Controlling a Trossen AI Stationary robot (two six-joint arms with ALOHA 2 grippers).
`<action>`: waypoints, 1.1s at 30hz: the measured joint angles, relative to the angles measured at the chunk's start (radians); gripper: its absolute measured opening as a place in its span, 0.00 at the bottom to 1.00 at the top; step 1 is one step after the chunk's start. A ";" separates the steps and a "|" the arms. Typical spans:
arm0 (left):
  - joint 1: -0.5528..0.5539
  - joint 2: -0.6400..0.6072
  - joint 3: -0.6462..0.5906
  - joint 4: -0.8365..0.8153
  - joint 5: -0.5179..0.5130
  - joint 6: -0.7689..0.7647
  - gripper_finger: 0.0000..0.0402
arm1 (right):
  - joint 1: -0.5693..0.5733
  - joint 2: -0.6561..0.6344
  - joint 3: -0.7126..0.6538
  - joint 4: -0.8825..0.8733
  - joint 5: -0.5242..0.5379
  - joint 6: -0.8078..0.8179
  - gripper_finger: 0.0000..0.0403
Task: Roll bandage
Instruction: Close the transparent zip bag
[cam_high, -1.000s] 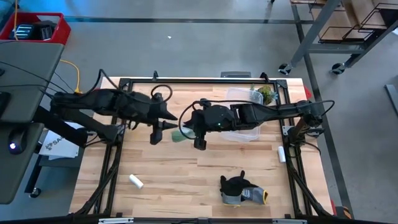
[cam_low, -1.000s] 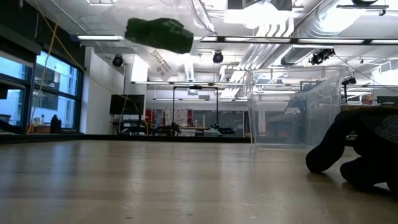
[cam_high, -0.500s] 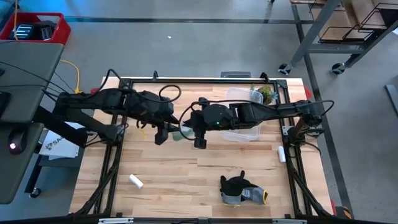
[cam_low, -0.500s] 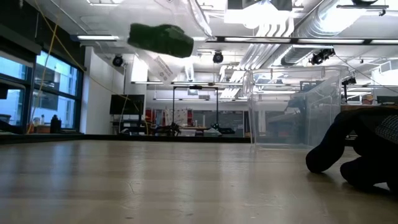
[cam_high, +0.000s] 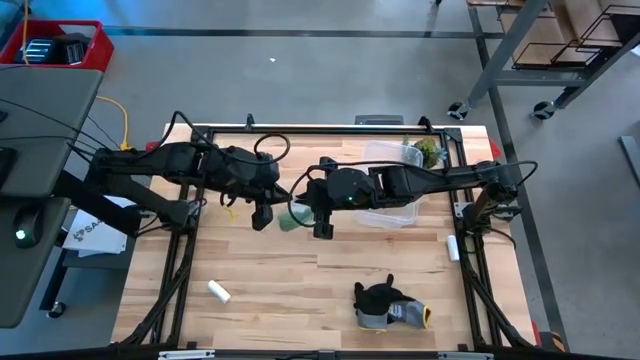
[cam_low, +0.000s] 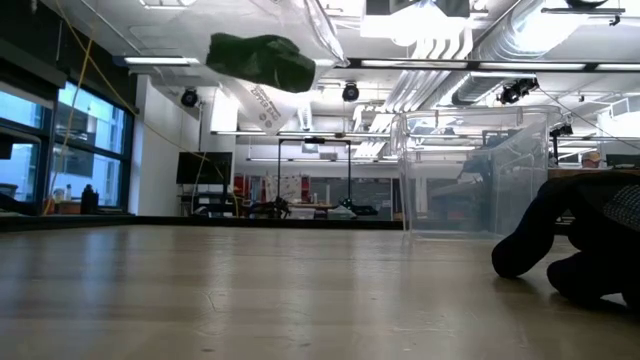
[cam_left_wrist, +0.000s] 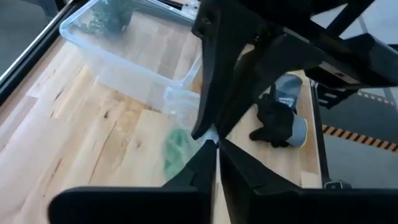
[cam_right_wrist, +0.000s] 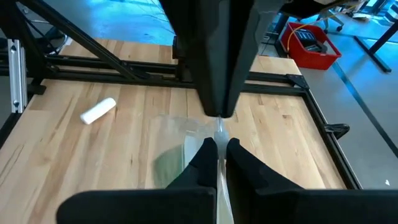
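Note:
The bandage (cam_high: 291, 218) is a small green bundle inside a clear plastic bag (cam_low: 270, 95) with white printing. The bag hangs high above the table between my two grippers, and the green bundle (cam_low: 262, 60) sits in it. My left gripper (cam_high: 284, 195) comes from the table's left and my right gripper (cam_high: 300, 203) from the right. They meet tip to tip above the bandage, both shut on the bag. The left wrist view shows the bandage (cam_left_wrist: 176, 149) through the plastic, as does the right wrist view (cam_right_wrist: 168, 167). My left gripper (cam_left_wrist: 216, 147) pinches the bag's upper edge (cam_left_wrist: 205, 138) between its two fingers, slanting down from the table's left. The bag hangs below the fingers, clear of the table. One layer or several, I cannot tell. My right gripper (cam_right_wrist: 217, 144) pinches the same thin plastic edge (cam_right_wrist: 218, 130) between its two fingers, slanting down from the table's right, right against the left fingers (cam_right_wrist: 217, 109). The bag with the bandage hangs below, lifted clear.
A clear plastic box (cam_high: 392, 190) with green material in its far corner (cam_high: 428, 152) stands under the right arm. A dark grey glove (cam_high: 385, 305) lies near the front edge, a white cylinder (cam_high: 218, 291) at front left, another white piece (cam_high: 452, 248) at the right edge.
My left gripper has gone toward the table's right, up to the hanging bag, and has taken hold of its edge beside the right gripper. The bag with the bandage has stayed in the air and turned a little.

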 joint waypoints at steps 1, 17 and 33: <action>-0.006 0.000 0.000 0.000 0.000 0.004 0.05 | -0.001 0.000 0.000 0.000 0.000 -0.001 0.00; -0.018 0.006 0.001 0.006 -0.093 0.046 0.38 | -0.012 0.000 0.000 -0.002 0.004 0.000 0.00; -0.015 0.011 0.001 -0.021 -0.117 0.021 0.38 | -0.011 0.000 0.000 0.000 0.000 -0.016 0.00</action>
